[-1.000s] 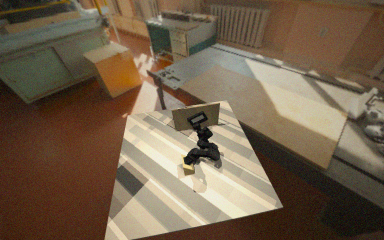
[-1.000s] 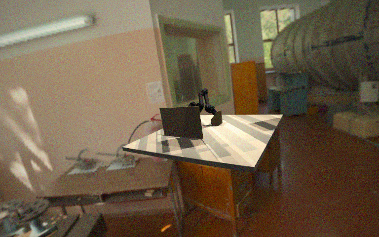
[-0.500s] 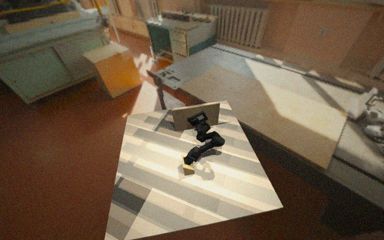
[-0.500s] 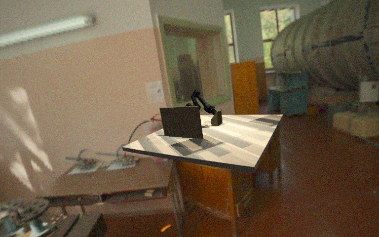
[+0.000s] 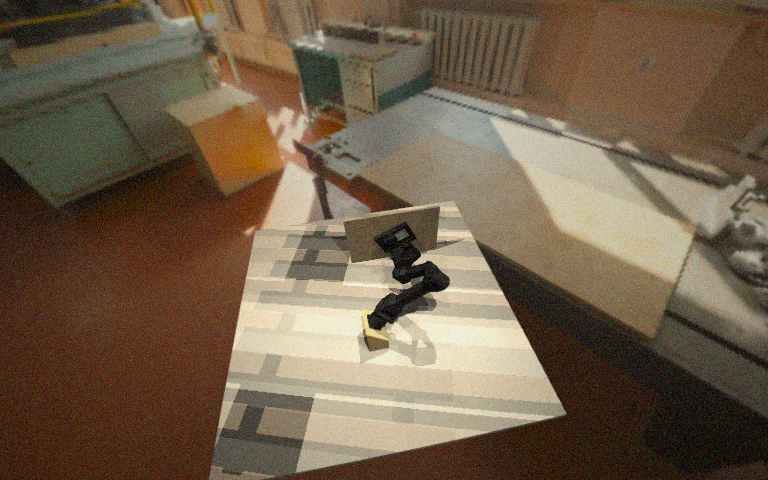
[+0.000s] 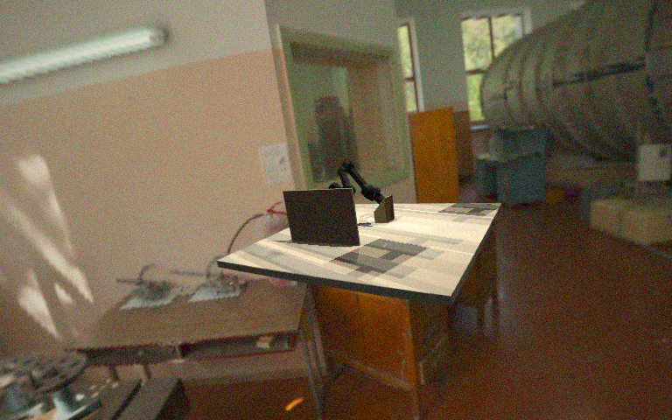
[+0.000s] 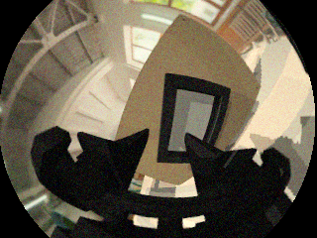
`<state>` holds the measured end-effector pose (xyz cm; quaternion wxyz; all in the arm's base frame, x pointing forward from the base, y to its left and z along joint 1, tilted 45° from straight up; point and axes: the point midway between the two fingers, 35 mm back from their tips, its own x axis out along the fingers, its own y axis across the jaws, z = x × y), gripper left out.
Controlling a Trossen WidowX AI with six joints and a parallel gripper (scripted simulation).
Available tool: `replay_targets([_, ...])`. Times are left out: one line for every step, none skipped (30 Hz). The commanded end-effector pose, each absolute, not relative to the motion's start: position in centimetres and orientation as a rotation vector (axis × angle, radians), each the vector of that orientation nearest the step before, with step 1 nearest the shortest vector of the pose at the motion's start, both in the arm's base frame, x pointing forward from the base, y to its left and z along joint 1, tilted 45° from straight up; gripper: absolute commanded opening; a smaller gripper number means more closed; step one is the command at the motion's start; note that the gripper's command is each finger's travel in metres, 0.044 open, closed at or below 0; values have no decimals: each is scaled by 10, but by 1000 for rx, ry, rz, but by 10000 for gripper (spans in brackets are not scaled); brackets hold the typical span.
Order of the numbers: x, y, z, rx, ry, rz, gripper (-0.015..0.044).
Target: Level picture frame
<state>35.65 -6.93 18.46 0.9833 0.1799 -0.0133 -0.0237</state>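
1. The picture frame (image 5: 384,235) (image 7: 167,116) is at the upright tan board (image 5: 361,242) (image 6: 321,216) (image 7: 198,55), on the side facing the arm (image 5: 414,291) (image 6: 353,174). In the top view it sits crooked against the board's upper edge, its right side higher than its left.
2. The gripper (image 5: 402,249) (image 7: 166,134) is partly open, its 2 fingers apart with nothing clamped between them. In the wrist view, 1 dark finger overlaps the frame's lower part; whether it touches, I cannot tell.
3. The screw cannot be made out in any of the 3 views, and the notched strip is hidden behind the frame.
4. From the exterior, the board's dark back blocks the frame and fingers; only a bit of the arm shows above its top edge, with more beyond.
5. In the top view, the fingertips are black near a black border and hard to separate from it. The pale center of the frame shows plainly.
6. The wrist view is round, with black corners, and the gripper body covers much of its lower part. The frame's 4 sides can be traced, though the bottom one is partly covered.
7. The arm's yellowish mounting block (image 5: 376,341) (image 6: 384,210) stands on the patterned table (image 5: 396,390) (image 6: 421,276), apart from the board.
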Motion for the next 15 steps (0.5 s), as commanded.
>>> replay_targets([357,-70,185,358,-30,-51,260])
replay_targets([358,-70,185,358,-30,-51,260])
replay_targets([359,-70,185,358,-30,-51,260])
replay_targets([360,-70,186,358,-30,-51,260])
replay_targets([362,-70,186,358,-30,-51,260])
replay_targets([363,-70,186,358,-30,-51,260])
replay_targets([365,-71,186,358,-30,-51,260])
replay_targets([367,-71,186,358,-31,-51,260])
replay_targets([368,-71,186,358,-31,-51,260])
replay_targets([370,-71,186,358,-31,-51,260])
replay_targets([371,-71,186,358,-31,-51,260])
replay_targets([373,-71,187,358,-31,-51,260])
replay_targets([375,-71,187,358,-31,-51,260])
replay_targets([376,-71,187,358,-31,-51,260])
replay_targets([378,-71,187,358,-31,-51,260])
